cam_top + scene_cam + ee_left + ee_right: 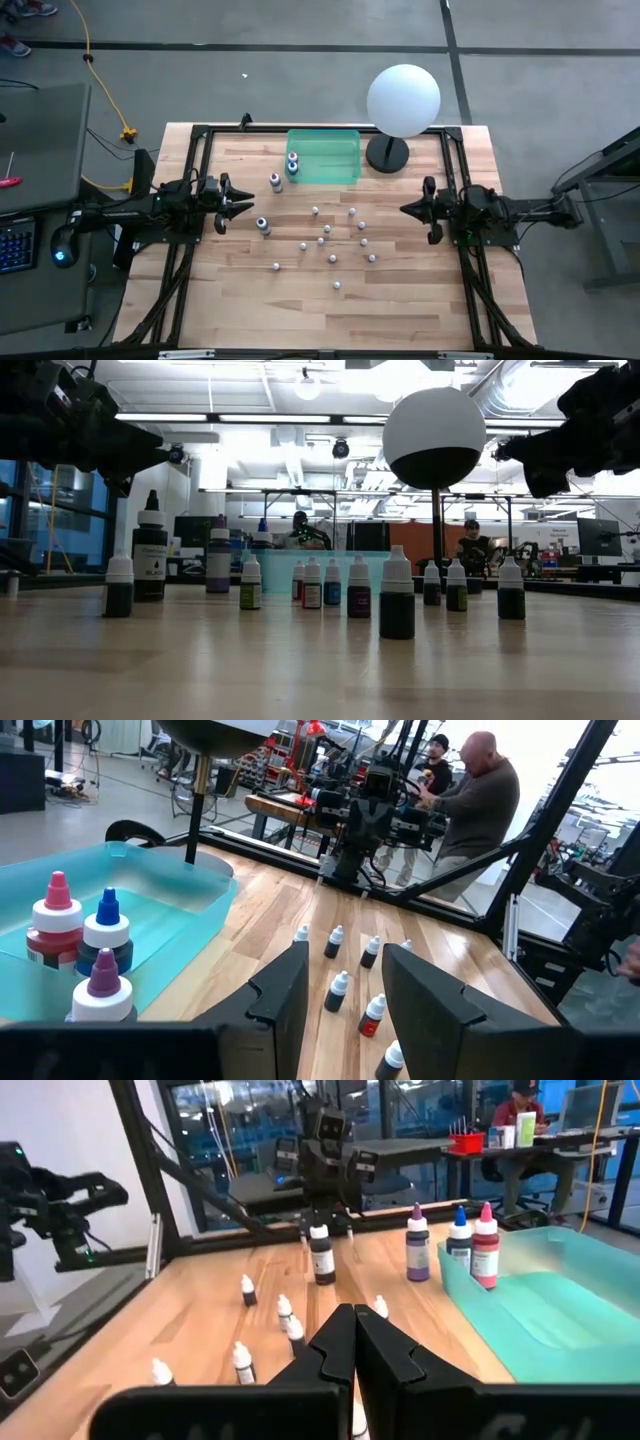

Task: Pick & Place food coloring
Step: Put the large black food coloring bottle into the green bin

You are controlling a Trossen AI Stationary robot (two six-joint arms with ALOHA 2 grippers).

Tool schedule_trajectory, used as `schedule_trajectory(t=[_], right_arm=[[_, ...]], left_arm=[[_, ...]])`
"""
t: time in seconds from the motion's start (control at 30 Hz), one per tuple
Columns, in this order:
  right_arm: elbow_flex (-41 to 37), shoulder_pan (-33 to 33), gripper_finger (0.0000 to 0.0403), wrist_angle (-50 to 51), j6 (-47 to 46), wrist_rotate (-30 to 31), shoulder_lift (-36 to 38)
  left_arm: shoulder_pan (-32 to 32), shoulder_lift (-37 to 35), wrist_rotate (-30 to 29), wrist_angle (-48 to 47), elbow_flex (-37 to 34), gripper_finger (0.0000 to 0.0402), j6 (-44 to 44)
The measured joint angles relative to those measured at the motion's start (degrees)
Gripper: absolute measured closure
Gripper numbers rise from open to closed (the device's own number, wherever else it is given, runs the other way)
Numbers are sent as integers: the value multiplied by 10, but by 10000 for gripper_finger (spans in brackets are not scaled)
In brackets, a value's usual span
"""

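- While both arms hang above the table [400,310] without touching anything, the small bottles [333,258] stand scattered on the wood in the middle, between the two grippers.
- Left gripper [243,203] is on the left side, pointing right; its fingers [290,990] stand apart with nothing between them.
- Right gripper [408,209] is on the right side, pointing left; its fingers [385,1345] are pressed together and hold nothing.
- Teal tray [335,160] sits at the far middle of the table; a red bottle [55,925] and a blue bottle [105,935] stand inside at its left end.
- Purple bottle [275,181] stands on the wood just left of the tray, outside it.
- Black bottle [263,226], larger than the small ones, stands near the left gripper, a little nearer than it.
- White sphere [403,100] on a black base [387,154] stands just right of the tray.
- Beyond the table, a person [480,800] shows in the left wrist view behind the right arm.
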State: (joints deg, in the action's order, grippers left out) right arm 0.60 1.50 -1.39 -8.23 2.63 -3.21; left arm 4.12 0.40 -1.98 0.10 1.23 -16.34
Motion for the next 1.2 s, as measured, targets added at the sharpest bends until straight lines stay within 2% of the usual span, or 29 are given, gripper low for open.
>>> schedule_trajectory(t=[0.1, 0.27, 0.43, 1.2], right_arm=[[0, 0, 403, 0, 0, 2, -10], [0, 0, 402, 1, 69, 3, -25], [0, 0, 402, -1, 89, 4, -25], [0, 0, 402, -1, 71, 4, -25]], left_arm=[[0, 0, 0, 0, 0, 273, 0], [0, 0, 0, 0, 0, 273, 0], [0, 0, 0, 0, 0, 273, 0], [0, 0, 0, 0, 0, 273, 0]])
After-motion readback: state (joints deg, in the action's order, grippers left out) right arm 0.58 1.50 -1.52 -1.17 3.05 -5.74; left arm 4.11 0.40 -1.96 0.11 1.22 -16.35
